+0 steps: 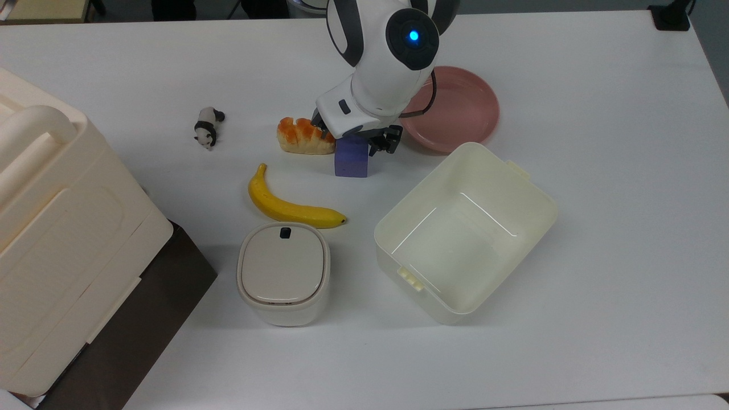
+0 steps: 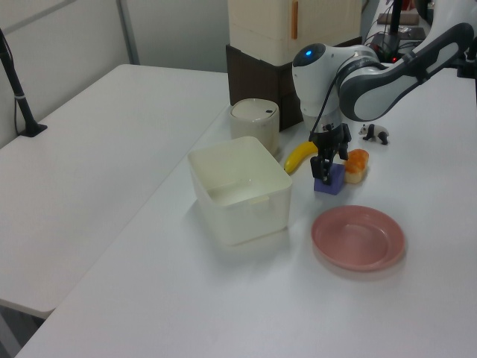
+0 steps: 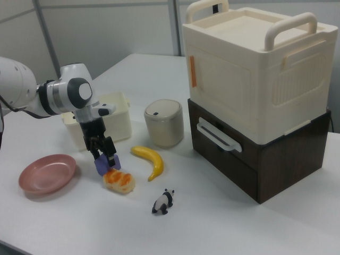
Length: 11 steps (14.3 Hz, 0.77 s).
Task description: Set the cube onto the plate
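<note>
Resting on the table (image 1: pixel 598 228), the cube (image 1: pixel 352 160) sat between the pincer's (image 2: pixel 328 165) fingers, which stood around its top; they were wide open and did not clench it. Just beside the pincer, on the top view's left, lay a bread roll (image 1: pixel 304 136). The plate (image 1: pixel 461 108) lay near, on the top view's right, bare. A banana (image 1: pixel 287 206) and a cream tub (image 1: pixel 464 230) lay nearer the top view's bottom.
</note>
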Available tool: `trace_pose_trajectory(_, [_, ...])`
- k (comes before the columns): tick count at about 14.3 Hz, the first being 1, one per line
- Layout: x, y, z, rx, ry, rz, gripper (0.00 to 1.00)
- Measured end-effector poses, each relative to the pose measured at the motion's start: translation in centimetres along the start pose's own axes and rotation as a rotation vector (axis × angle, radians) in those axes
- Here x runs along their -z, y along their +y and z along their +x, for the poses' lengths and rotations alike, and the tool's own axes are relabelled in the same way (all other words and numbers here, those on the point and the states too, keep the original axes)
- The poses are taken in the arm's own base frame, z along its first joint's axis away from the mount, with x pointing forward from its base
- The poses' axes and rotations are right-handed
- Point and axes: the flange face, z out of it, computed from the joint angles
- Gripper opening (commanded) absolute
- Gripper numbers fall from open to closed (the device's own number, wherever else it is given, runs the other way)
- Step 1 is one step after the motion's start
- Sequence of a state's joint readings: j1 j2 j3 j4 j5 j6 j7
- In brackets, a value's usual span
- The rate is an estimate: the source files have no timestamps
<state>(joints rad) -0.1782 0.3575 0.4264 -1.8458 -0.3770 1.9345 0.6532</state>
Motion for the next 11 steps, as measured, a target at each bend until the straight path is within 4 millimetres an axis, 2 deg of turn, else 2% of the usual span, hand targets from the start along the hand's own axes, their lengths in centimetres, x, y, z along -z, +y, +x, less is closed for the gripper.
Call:
trace_pose_trajectory(4, [-0.1, 0.0, 0.0, 0.001, -0.002, -0.001, 0.96])
trace_pose_trajectory(6, [-0.3, -0.1, -0.1, 0.002, -0.006, -0.002, 0.77])
trace_pose_trajectory(10, [-1.1, -0.3, 0.0, 0.006, -0.02, -0.004, 0.3])
trace_pose_trajectory(11, [-0.9, -0.4, 0.0, 0.007, -0.017, -0.002, 0.27])
